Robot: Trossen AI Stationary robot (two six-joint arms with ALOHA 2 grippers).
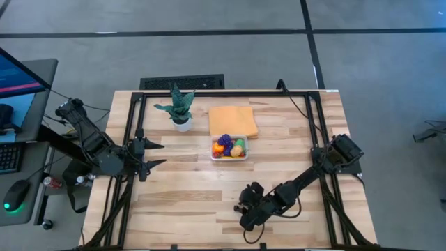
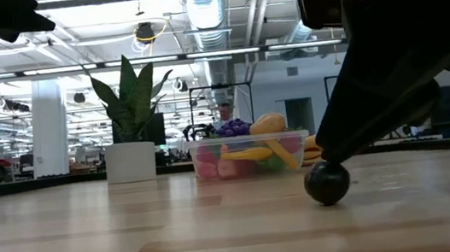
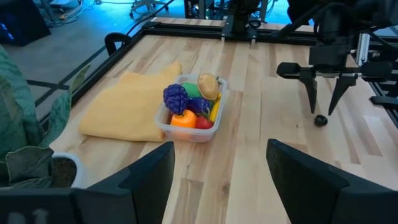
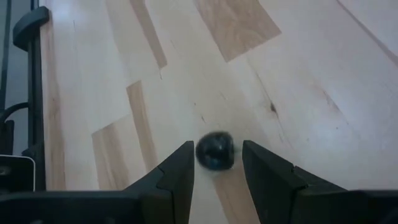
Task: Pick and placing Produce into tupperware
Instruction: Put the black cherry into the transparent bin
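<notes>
The clear tupperware (image 1: 230, 148) stands mid-table, holding several pieces of toy produce (image 3: 189, 102), purple, orange, yellow, green and red. One small dark round piece (image 4: 216, 151) lies on the bare wood near the front edge. My right gripper (image 4: 217, 147) slants down over it, open, with one fingertip on either side. My left gripper (image 1: 157, 155) hangs open above the table's left side, pointing toward the tupperware, with nothing between its fingers. My right gripper comes at the dark round piece (image 2: 327, 182) from above at a slant, and the piece rests on the table between the fingertips. I cannot tell whether either finger (image 4: 180, 165) touches it.
A folded orange cloth (image 1: 233, 120) lies just behind the tupperware. A potted plant in a white pot (image 1: 180, 110) stands to its far left. A black frame (image 1: 132, 125) runs around the table's edges. Bare wood lies between the tupperware and the dark piece.
</notes>
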